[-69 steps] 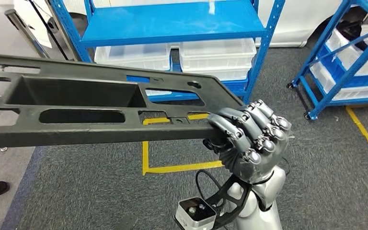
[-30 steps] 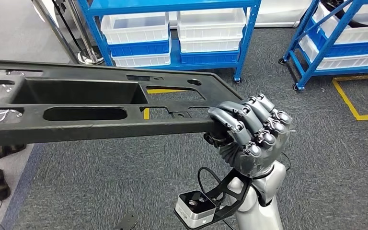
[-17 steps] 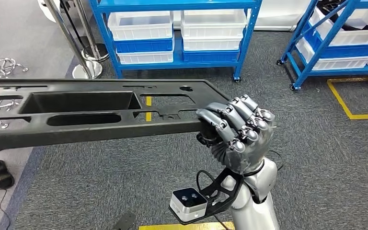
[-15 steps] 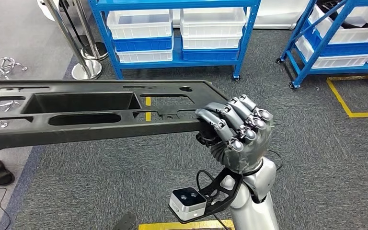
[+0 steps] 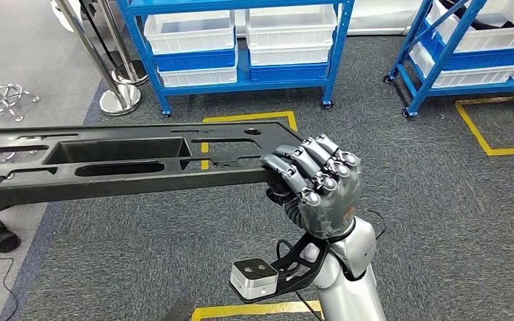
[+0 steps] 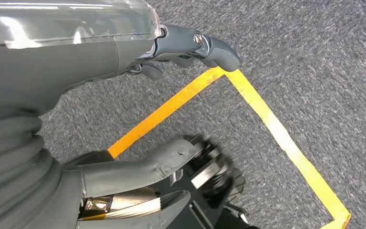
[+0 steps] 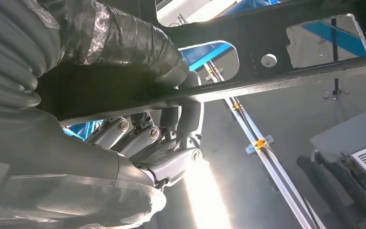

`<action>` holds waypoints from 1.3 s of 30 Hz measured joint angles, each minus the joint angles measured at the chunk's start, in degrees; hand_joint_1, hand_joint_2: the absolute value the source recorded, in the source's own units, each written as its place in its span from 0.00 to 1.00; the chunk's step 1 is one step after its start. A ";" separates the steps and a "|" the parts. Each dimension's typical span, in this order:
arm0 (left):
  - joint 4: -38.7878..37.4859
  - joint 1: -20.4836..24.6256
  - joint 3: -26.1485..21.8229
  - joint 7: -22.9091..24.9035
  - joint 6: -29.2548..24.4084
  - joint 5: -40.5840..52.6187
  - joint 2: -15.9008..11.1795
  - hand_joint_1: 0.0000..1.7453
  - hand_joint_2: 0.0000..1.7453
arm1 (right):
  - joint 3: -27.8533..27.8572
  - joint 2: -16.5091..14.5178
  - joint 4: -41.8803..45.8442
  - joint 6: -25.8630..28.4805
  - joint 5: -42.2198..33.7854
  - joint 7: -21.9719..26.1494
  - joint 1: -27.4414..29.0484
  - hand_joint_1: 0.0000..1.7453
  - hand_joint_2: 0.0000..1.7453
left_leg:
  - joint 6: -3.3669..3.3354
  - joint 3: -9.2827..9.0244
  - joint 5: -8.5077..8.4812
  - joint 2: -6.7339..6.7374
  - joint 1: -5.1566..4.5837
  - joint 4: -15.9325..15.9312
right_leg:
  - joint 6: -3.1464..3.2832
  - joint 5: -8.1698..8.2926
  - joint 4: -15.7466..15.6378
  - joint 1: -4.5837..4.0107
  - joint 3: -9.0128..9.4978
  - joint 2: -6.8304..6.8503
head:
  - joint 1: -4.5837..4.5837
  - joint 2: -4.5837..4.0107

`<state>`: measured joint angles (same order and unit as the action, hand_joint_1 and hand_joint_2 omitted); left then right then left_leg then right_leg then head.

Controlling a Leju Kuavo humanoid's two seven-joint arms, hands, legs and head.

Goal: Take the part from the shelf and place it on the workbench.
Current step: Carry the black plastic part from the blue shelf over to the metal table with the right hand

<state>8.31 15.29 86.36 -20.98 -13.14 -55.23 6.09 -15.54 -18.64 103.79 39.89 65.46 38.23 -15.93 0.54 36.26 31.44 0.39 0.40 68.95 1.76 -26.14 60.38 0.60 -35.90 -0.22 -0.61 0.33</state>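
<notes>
The right robot hand (image 5: pixel 314 184) grips the near end of the long black part (image 5: pixel 120 160), fingers curled tight over its edge, holding it level above the carpet; the left robot hand (image 6: pixel 100 86) holds nothing, fingers loosely apart

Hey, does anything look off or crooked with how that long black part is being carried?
Nothing stands out. The black part lies roughly level, its end gripped by the right hand; no visible damage.
</notes>
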 joint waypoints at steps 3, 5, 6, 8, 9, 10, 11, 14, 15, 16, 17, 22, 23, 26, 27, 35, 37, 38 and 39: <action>0.00 0.11 0.00 0.01 -0.02 0.00 -0.08 0.00 1.00 | -0.05 0.01 -0.08 0.00 -0.01 -0.01 -0.01 1.00 1.00 | -0.61 -4.82 -3.20 -0.76 -0.23 -9.67 | -0.72 0.45 -0.01 -0.07 -0.22 -0.35 | 0.00 0.00; 0.00 0.07 0.00 0.02 -0.03 0.01 -0.13 0.00 1.00 | -0.07 0.03 -0.14 0.00 -0.01 -0.03 0.00 1.00 1.00 | -1.07 -5.04 -3.32 -0.83 -0.52 -10.62 | -1.48 0.91 -0.26 -0.03 -0.43 -0.60 | 0.01 0.00; 0.00 0.06 0.00 0.03 -0.04 0.05 -0.13 0.00 1.00 | -0.07 0.05 -0.17 0.00 0.02 -0.06 0.00 1.00 1.00 | -1.46 -5.05 -3.68 -0.69 -0.41 -10.91 | -1.84 1.00 -0.30 0.01 -0.51 -0.67 | 0.02 0.00; 0.00 0.23 0.00 0.04 -0.11 0.16 -0.14 0.00 1.00 | -0.09 0.16 -0.19 0.01 0.08 -0.26 -0.01 1.00 1.00 | -2.26 -5.09 -4.49 -0.18 -0.28 -11.73 | -2.30 -0.32 1.22 0.02 -1.26 -0.58 | 0.05 0.00; 0.00 0.34 0.00 0.05 -0.14 0.22 -0.14 0.00 1.00 | -0.14 0.23 -0.19 0.02 0.12 -0.45 0.00 1.00 1.00 | -2.61 -5.02 -4.82 0.16 -0.23 -12.03 | -2.40 -1.94 3.50 0.01 -2.27 -0.47 | 0.07 0.00; 0.00 0.42 0.00 0.05 -0.16 0.24 -0.15 0.00 1.00 | -0.24 0.31 -0.22 0.02 0.18 -0.69 0.04 1.00 1.00 | -2.82 -4.84 -4.97 0.52 -0.41 -12.09 | -2.47 -3.96 6.82 0.01 -3.73 -0.37 | 0.08 0.00; 0.00 0.47 0.00 0.06 -0.16 0.24 -0.18 0.00 1.00 | -0.34 0.39 -0.27 0.02 0.24 -0.91 0.10 1.00 1.00 | -2.96 -4.62 -5.05 0.92 -0.52 -12.05 | -2.53 -5.79 10.49 0.01 -5.33 -0.35 | 0.10 0.00; 0.00 0.51 0.00 0.03 -0.03 0.20 -0.31 0.00 1.00 | -0.64 0.72 -0.44 0.02 0.37 -1.34 0.28 1.00 1.00 | -3.08 -4.21 -5.06 2.29 -0.72 -11.77 | -2.66 -5.90 13.71 0.08 -6.15 -0.01 | 0.10 0.00; 0.00 0.56 0.00 -0.01 0.03 0.17 -0.34 0.00 1.00 | -0.79 0.81 -0.46 0.02 0.37 -1.48 0.26 1.00 1.00 | -3.04 -4.17 -4.96 2.74 -0.73 -11.59 | -2.59 -4.22 10.90 0.08 -4.47 0.47 | 0.09 0.00; 0.00 0.64 0.00 -0.05 0.05 0.11 -0.34 0.00 1.00 | -1.01 0.88 -0.47 0.02 0.37 -1.62 0.18 1.00 1.00 | -2.90 -4.13 -4.79 3.14 -0.78 -11.35 | -2.43 -2.70 7.12 -0.03 -2.36 1.72 | 0.09 0.00; 0.00 0.71 0.00 -0.11 0.07 0.05 -0.35 0.00 1.00 | -1.28 0.91 -0.47 0.02 0.36 -1.76 0.02 1.00 1.00 | -2.69 -4.03 -4.55 3.56 -0.93 -10.95 | -2.18 -1.67 3.63 -0.29 -0.55 2.91 | 0.09 0.00; 0.00 0.87 0.00 -0.25 0.11 -0.17 -0.36 0.00 1.00 | -2.08 0.96 -0.47 0.02 0.32 -2.08 -0.40 1.00 1.00 | -1.80 -3.71 -3.99 5.81 -1.32 -10.22 | -0.99 -0.90 -0.21 -0.84 0.79 3.07 | 0.08 0.00; 0.00 0.97 0.00 -0.26 0.13 -0.18 -0.36 0.00 1.00 | -2.14 0.97 -0.47 0.02 0.33 -2.09 -0.42 1.00 1.00 | -1.48 -3.65 -3.60 5.33 -1.20 -9.92 | -0.71 -0.73 -0.40 -0.72 0.81 2.55 | 0.08 0.00; 0.00 1.09 0.00 -0.34 0.14 -0.19 -0.38 0.00 1.00 | -2.62 0.98 -0.49 0.02 0.31 -2.21 -0.64 1.00 1.00 | -0.39 -1.13 0.57 1.38 -0.57 -3.60 | 0.07 -0.21 -0.79 -0.28 0.78 0.82 | 0.06 0.00; 0.00 1.01 0.00 -0.37 0.14 -0.21 -0.39 0.00 1.00 | -2.79 0.98 -0.50 0.02 0.28 -2.29 -0.71 1.00 1.00 | -0.16 0.45 2.32 0.59 -0.38 0.01 | 0.18 -0.14 -0.77 -0.25 0.72 0.19 | 0.05 0.00; 0.00 0.98 0.00 -0.62 -0.02 -0.57 -0.57 0.00 1.00 | -3.21 0.95 -0.62 0.02 -0.79 -1.92 -0.76 1.00 1.00 | -0.01 -3.66 -3.72 -3.93 0.66 -9.26 | -0.87 0.33 -0.15 -0.07 0.01 -5.12 | 0.07 0.00; 0.00 0.86 0.01 -0.64 -0.03 -0.39 -0.72 0.00 1.00 | -3.22 0.90 -0.58 0.02 -1.27 -1.24 -0.66 1.00 1.00 | -0.63 -3.91 -3.81 -3.59 0.45 -10.06 | -1.79 0.85 -0.49 0.18 -0.44 -6.15 | 0.07 0.00; 0.00 0.85 0.01 -0.64 -0.03 -0.29 -0.80 0.00 1.00 | -3.20 0.89 -0.53 0.02 -1.50 -0.87 -0.54 1.00 1.00 | -1.16 -4.00 -4.16 -2.96 0.42 -10.46 | -2.13 0.83 -0.50 0.24 -0.59 -5.79 | 0.06 0.00; 0.00 0.88 0.01 -0.63 -0.06 -0.22 -0.85 0.00 1.00 | -3.15 0.89 -0.46 0.02 -1.67 -0.54 -0.44 1.00 1.00 | -1.71 -4.11 -4.52 -2.36 0.43 -10.92 | -2.39 0.28 0.07 0.18 -0.92 -4.79 | 0.08 0.00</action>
<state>8.31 16.17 86.37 -21.61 -13.20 -55.46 5.25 -18.69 -17.76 103.32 39.91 63.79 37.69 -16.36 -1.17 32.15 26.92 -1.97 0.82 58.03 -0.63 -25.86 60.45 0.78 -36.82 -5.02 -0.54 0.33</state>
